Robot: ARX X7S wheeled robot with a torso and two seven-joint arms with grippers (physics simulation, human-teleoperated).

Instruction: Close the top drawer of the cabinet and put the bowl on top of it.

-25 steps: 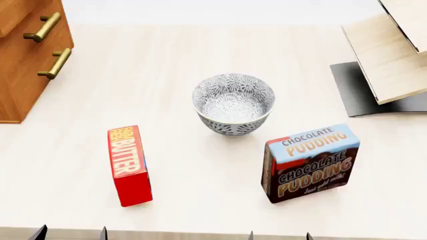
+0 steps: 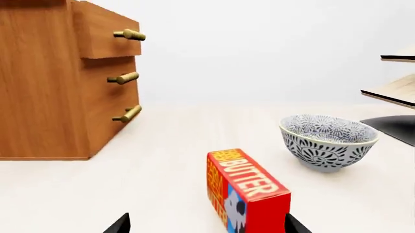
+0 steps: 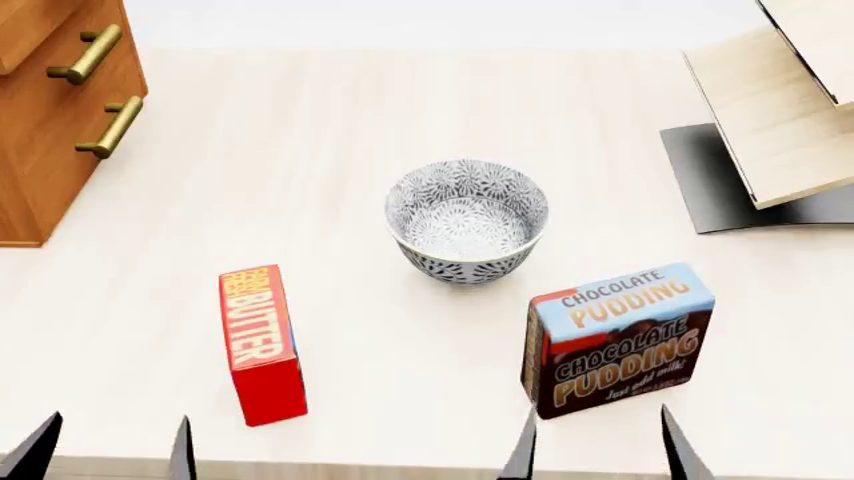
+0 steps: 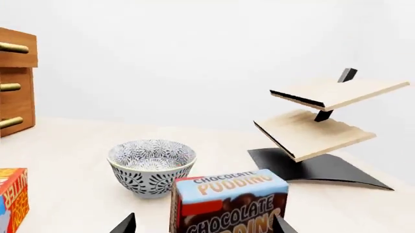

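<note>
Neither step is done: the top drawer [image 2: 107, 35] of the cabinet [image 2: 45, 87] at the far left stands pulled out proud of the two below, and the bowl [image 3: 466, 220] sits upright on the table [image 3: 334, 130] mid-scene, well apart from the cabinet; the job is at its opening approach. The left gripper [image 3: 107, 450] shows only two dark fingertips at the near edge, spread wide and empty, just near of the butter box [image 3: 260, 343]; the right gripper [image 3: 594, 445] is likewise parted with nothing in it, its tips straddling the near side of the chocolate pudding box [image 3: 617, 338]. The pale rack [image 3: 787, 110] stands far right. Next, I judge, the left arm must reach far-left to the brass handle [image 2: 129, 34] and push the drawer front flush, clearing the butter box; the bowl can wait.
</note>
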